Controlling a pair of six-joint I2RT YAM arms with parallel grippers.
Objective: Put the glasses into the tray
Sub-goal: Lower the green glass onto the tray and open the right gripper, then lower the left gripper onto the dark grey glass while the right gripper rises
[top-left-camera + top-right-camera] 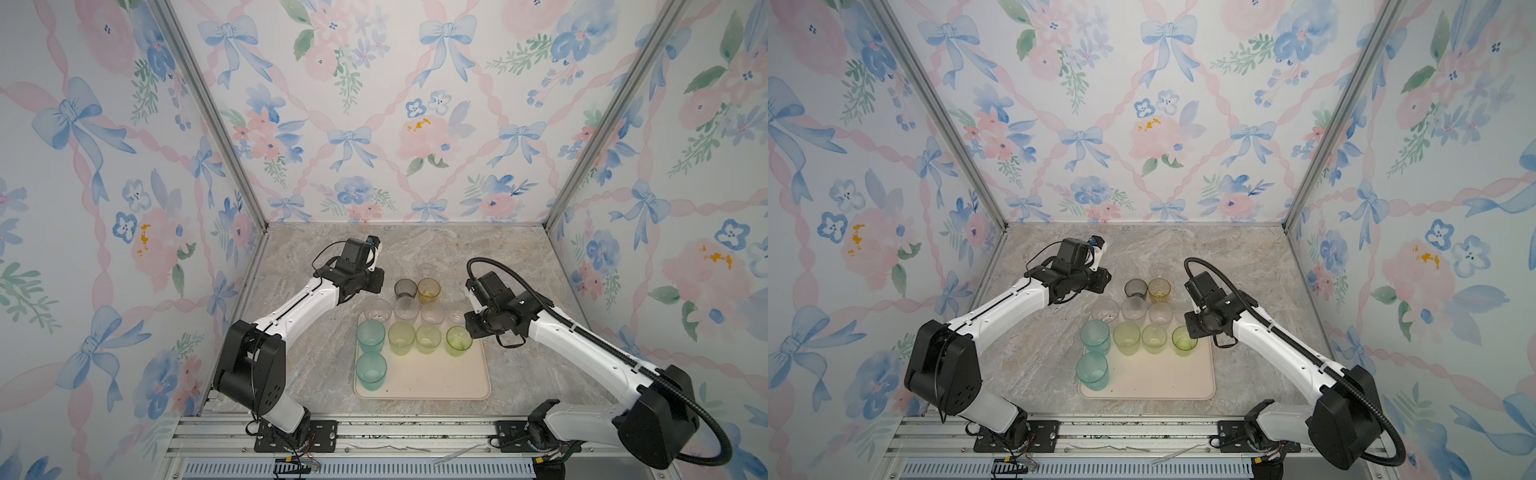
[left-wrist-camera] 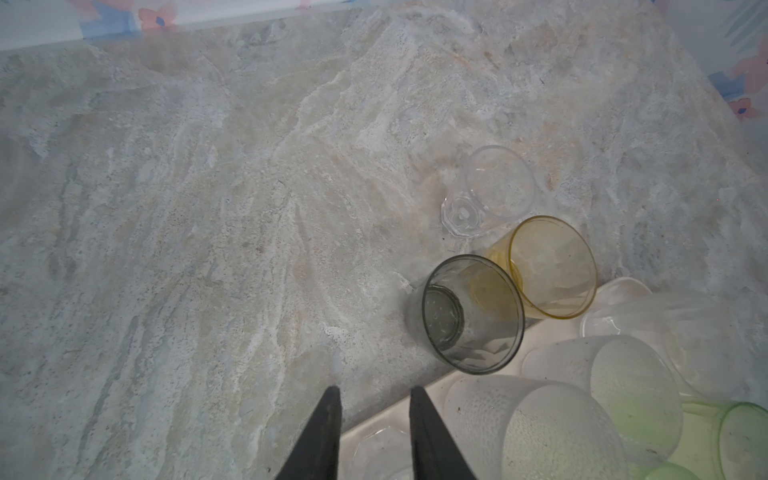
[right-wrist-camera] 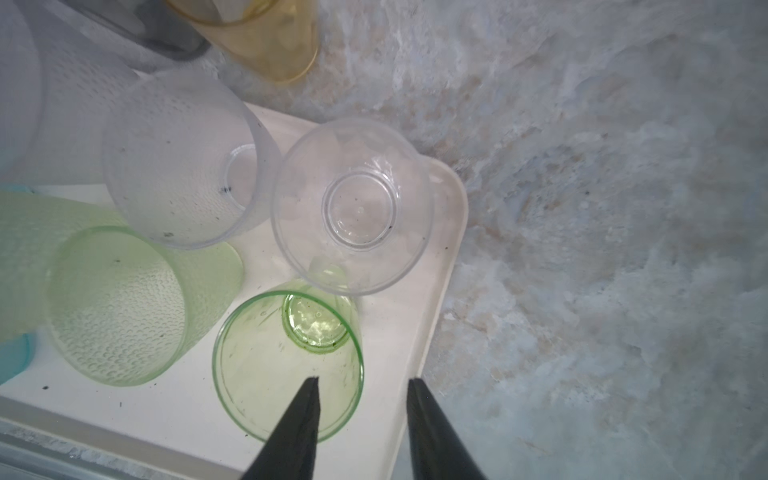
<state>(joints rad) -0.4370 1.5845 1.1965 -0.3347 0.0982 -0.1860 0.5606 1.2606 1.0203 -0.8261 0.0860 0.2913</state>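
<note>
Three stood off the tray [image 1: 436,382]: smoky grey glass [image 1: 405,289], amber glass [image 1: 429,291] and tiny clear glass [image 1: 426,270], upright on the surface [image 1: 498,257] just above its upper edge, mid-frame in a top view. The left gripper [image 2: 374,390] hovered by the grey one, fingers [image 2: 320,436] narrowly parted, empty; the right gripper [image 3: 363,379] had them spread astride the green glass [image 3: 286,365] rim, not pinching. Light, stiff, slick, I'd judge: pinch one wall at the rim.

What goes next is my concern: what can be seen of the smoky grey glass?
The smoky grey glass is a translucent dark tumbler, flaring from a thick round base to a wider rim. It stands upright and empty on the marble tabletop, just beyond the tray, close beside the amber glass; contact unclear.
</note>
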